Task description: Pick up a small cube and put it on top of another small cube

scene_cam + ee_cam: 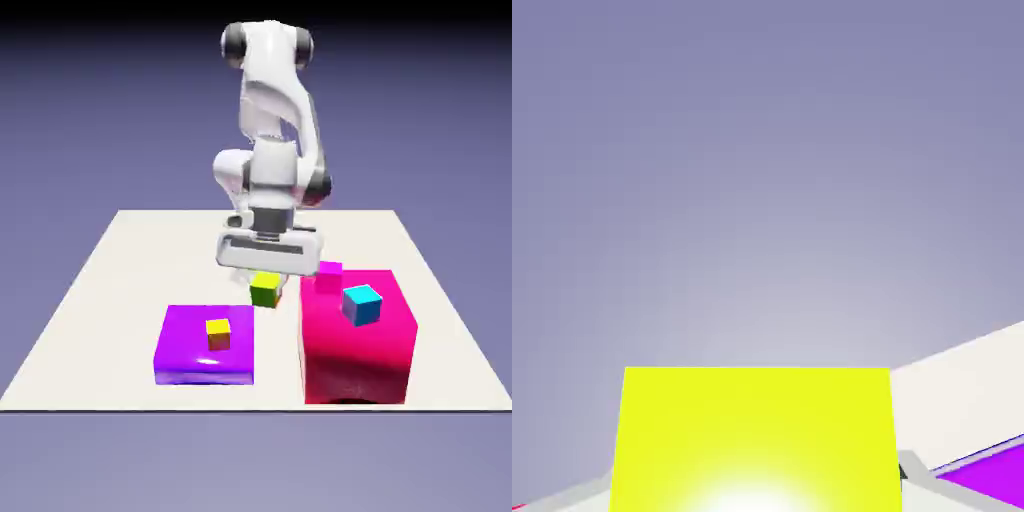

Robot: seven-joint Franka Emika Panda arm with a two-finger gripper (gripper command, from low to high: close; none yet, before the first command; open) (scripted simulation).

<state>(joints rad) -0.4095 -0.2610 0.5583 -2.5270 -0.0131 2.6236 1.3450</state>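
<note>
The small cube [265, 290], lime on top with darker green sides, sits directly under the white hand, between the purple block and the crimson block. My gripper [265, 282] is shut on it, and the hand hides the fingers in the exterior view. In the hand view the small cube [757, 440] fills the bottom middle as a large lime face, with a sliver of grey fingertip [912, 467] at its right edge. I cannot tell whether the cube touches the table. A yellow-orange small cube [218, 333] rests on the flat purple block [190, 355].
A tall crimson block [360, 355] stands at the exterior view's right, carrying a cyan cube [361, 304] and a small magenta cube [329, 275]. The white table [110, 290] ends close in front of both blocks. The hand view mostly shows backdrop, plus table [962, 390] and purple block [992, 475].
</note>
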